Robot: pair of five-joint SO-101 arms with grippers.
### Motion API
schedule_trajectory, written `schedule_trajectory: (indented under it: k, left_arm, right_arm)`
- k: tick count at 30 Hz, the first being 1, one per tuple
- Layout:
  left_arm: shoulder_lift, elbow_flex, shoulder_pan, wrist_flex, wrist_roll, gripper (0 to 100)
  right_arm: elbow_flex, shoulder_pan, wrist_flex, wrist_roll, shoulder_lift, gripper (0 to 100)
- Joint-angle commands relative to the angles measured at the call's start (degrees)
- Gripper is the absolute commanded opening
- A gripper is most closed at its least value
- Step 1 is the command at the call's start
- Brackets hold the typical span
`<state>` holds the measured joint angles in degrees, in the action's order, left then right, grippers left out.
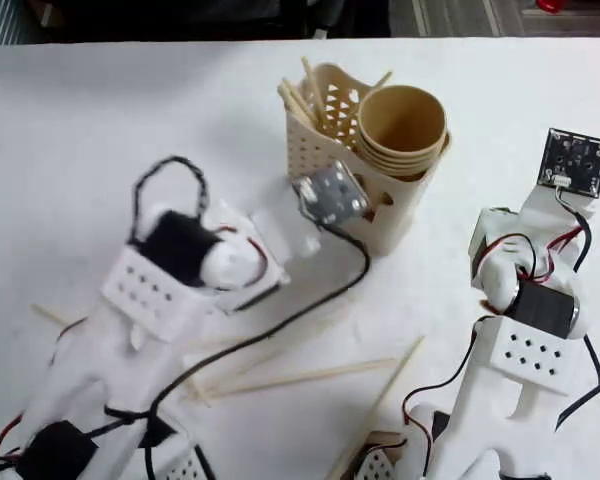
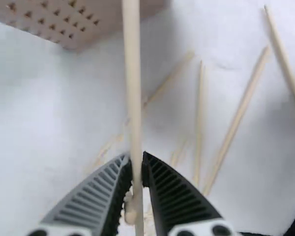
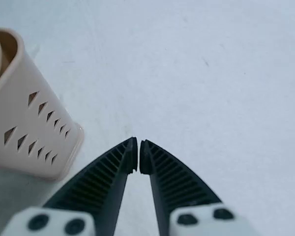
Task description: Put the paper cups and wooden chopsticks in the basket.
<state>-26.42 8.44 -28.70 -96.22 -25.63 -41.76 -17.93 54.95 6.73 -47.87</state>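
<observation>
Cups (image 1: 401, 125) sit stacked in the basket (image 1: 315, 160) with a few chopsticks (image 1: 302, 95); loose sticks (image 1: 310, 377) lie on the table (image 1: 80, 120), left to do; the left gripper (image 2: 136, 164) pinches one stick (image 2: 132, 88) near the basket; the right gripper (image 3: 138, 156), closed on nothing, hangs beside it.

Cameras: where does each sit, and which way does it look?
High view: fixed above, looking down on the table, basket, cups, loose chopsticks; both arms show.
Left wrist view: on that arm, looking past the left hand, shut on a chopstick, at the table.
Right wrist view: on that arm, looking past the shut right hand at the table.
Shared: the basket in all three; loose chopsticks in high and left wrist.
</observation>
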Motion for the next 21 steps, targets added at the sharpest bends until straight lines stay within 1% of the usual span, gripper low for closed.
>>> schedule_trajectory:
  k: [1,5,7,9,13,21]
  left_arm:
    - [-2.07,-11.16,1.71,-1.58,-0.18,2]
    - [-2.07,-17.32,1.36,-0.97,0.00,2]
    - [-2.07,-19.78,1.36,0.62,0.35,2]
    - [-2.07,-21.63,1.63,2.90,2.29,2]
    - [-2.07,-23.38,1.36,9.67,4.40,2]
    - [-1.98,-22.95,1.63,27.16,7.21,2]
  right_arm:
    - [0.44,-0.57,-0.92,-0.35,-1.19,2.8]
    - [0.44,-0.57,-0.92,-0.35,-1.19,2.8]
    - [0.44,-0.57,-0.92,-0.35,-1.10,2.8]
    - [0.44,-0.40,-0.92,-0.35,-1.10,2.8]
    - [0.35,-0.31,-0.92,-0.35,-1.10,2.8]
    - [0.35,-0.22,-0.92,-0.35,-1.10,2.8]
